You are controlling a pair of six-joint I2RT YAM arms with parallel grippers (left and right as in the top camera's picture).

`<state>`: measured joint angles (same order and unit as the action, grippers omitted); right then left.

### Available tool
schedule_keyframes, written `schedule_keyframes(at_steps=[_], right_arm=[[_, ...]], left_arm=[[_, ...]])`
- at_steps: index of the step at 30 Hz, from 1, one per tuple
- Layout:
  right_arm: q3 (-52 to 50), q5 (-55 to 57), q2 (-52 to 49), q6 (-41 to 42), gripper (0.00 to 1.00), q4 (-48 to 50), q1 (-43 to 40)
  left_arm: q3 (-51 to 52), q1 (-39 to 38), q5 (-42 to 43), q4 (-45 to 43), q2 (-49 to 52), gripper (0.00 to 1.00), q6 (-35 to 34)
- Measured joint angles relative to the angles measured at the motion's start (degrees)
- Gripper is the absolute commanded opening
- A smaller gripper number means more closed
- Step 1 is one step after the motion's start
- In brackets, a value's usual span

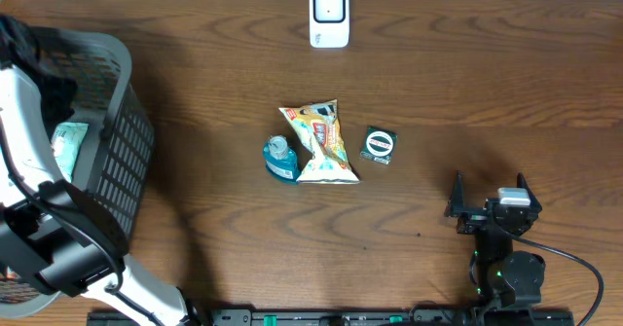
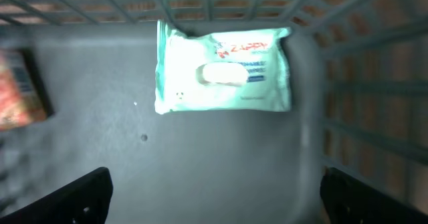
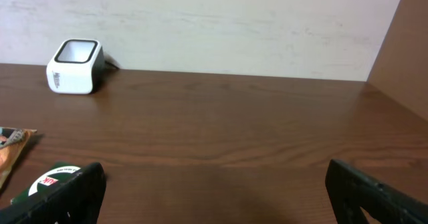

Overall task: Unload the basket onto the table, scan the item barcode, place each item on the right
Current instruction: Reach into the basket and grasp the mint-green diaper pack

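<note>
The white barcode scanner (image 1: 329, 15) stands at the table's far edge, and shows far left in the right wrist view as well (image 3: 75, 66). Mid-table lie a snack bag (image 1: 321, 141), a teal item (image 1: 279, 158) and a small black pack with a round label (image 1: 380, 144). My left gripper (image 2: 214, 197) hangs open inside the grey basket (image 1: 122, 151), nothing between its fingers. A pale green wipes pack (image 2: 224, 70) lies flat on the basket floor ahead of it. My right gripper (image 1: 490, 185) rests open and empty at the near right, right of the black pack (image 3: 50, 182).
An orange-printed packet (image 2: 20, 90) lies at the left of the basket floor. The basket's lattice walls (image 2: 361, 103) close in around the left gripper. The left arm (image 1: 49, 238) reaches over the basket's near rim. A pale wall (image 3: 221, 23) stands behind the table.
</note>
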<state>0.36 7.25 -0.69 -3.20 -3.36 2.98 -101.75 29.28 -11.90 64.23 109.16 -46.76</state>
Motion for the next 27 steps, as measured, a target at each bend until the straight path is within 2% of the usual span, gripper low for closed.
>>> schedule_keyframes(at_steps=[4,10,24,25,27], right_arm=[[0.00,0.00,0.00,0.00,0.99,0.02,0.00],[0.00,0.00,0.00,0.00,0.99,0.02,0.00],[0.00,0.00,0.00,0.00,0.99,0.00,0.00],[0.00,0.00,0.00,-0.02,0.99,0.00,0.00],[0.00,0.00,0.00,-0.02,0.99,0.00,0.00]], left_arm=[[8.66,2.64,0.09,-7.87,0.04,0.98,0.00],[15.56,5.25,0.02,-18.47,0.02,0.98,0.00],[26.67,7.96,0.04,-31.41,0.02,0.98,-1.49],[27.28,8.20,0.04,-32.22,0.02,1.00,-1.49],[28.17,8.35,0.04,-33.29,0.02,0.95,-1.51]])
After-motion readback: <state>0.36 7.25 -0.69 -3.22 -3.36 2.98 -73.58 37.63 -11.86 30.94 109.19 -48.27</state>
